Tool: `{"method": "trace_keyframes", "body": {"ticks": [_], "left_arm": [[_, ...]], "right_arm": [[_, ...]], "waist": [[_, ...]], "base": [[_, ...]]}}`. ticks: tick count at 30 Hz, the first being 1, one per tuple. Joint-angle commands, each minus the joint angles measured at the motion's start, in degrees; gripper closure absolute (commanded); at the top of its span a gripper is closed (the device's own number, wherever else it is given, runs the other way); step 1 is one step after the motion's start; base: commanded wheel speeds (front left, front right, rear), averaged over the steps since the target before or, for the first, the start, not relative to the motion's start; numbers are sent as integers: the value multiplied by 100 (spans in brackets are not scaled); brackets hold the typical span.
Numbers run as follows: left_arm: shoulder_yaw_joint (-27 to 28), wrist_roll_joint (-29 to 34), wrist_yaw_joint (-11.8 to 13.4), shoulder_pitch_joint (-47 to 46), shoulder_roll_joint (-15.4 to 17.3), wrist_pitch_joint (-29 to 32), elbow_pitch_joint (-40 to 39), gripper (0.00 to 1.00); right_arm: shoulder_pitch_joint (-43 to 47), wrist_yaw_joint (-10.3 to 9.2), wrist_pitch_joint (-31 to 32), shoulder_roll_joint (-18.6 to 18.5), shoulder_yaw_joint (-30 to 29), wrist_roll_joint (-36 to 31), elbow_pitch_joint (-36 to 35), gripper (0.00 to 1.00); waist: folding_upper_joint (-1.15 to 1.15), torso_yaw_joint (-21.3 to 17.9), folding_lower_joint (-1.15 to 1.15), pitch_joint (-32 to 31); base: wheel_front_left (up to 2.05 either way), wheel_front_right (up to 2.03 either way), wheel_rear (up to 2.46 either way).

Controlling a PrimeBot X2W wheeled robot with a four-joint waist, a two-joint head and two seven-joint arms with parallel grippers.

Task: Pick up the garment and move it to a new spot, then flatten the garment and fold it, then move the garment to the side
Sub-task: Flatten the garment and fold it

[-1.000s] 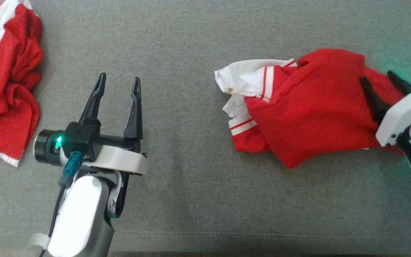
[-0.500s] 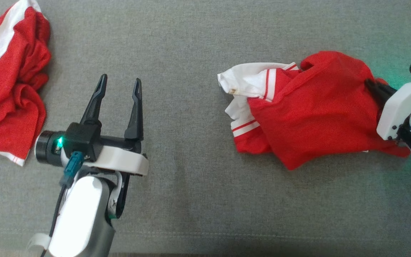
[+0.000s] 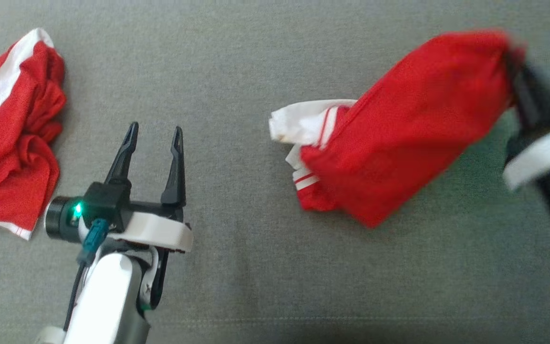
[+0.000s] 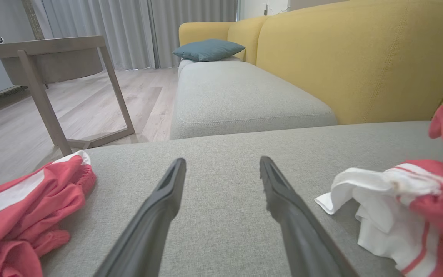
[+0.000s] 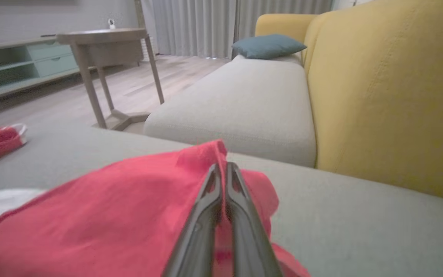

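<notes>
A grey fabric sofa seat lies broad and flat, and in the left wrist view a second grey cushion runs away towards twelve o'clock. Mustard-yellow backrests rise at two o'clock, with a teal pillow lying at the far end. At ten o'clock a wooden side table stands on pale wood flooring, and full-length grey curtains hang behind it. In the right wrist view, a low cabinet with pale green drawers sits at ten o'clock.

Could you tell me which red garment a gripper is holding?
The right-hand garment, white at one end, pinched by the right gripper; the left-hand garment lies untouched.
</notes>
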Motion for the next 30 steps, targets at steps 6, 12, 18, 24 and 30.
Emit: {"method": "trace_keyframes", "body": {"ticks": [6,12,18,24,30], "left_arm": [[234,36,-6,-34,115,-70,-166,0],[230,34,-34,-34,118,-70,-143,0],[240,34,-41,-7,137,-70,-114,0],[268,4,-23,107,151,-70,-64,0],[306,-34,9,246,176,-70,-29,0]], "right_arm": [[1829,43,356,169,94,-385,-952,100],[2855,43,765,607,-181,-708,-1208,100],[3244,43,951,1085,-556,-1021,-1201,0],[3362,43,192,1738,-1328,-1157,-1682,0],[3291,43,-279,1979,-1687,-1311,-2318,0]], "waist": [[0,-98,0,-130],[0,-142,0,-158],[0,-161,0,-209],[0,-170,0,-365],[0,-195,0,-538]], "base": [[0,0,0],[0,0,0],[0,0,0],[0,0,0],[0,0,0]]}}
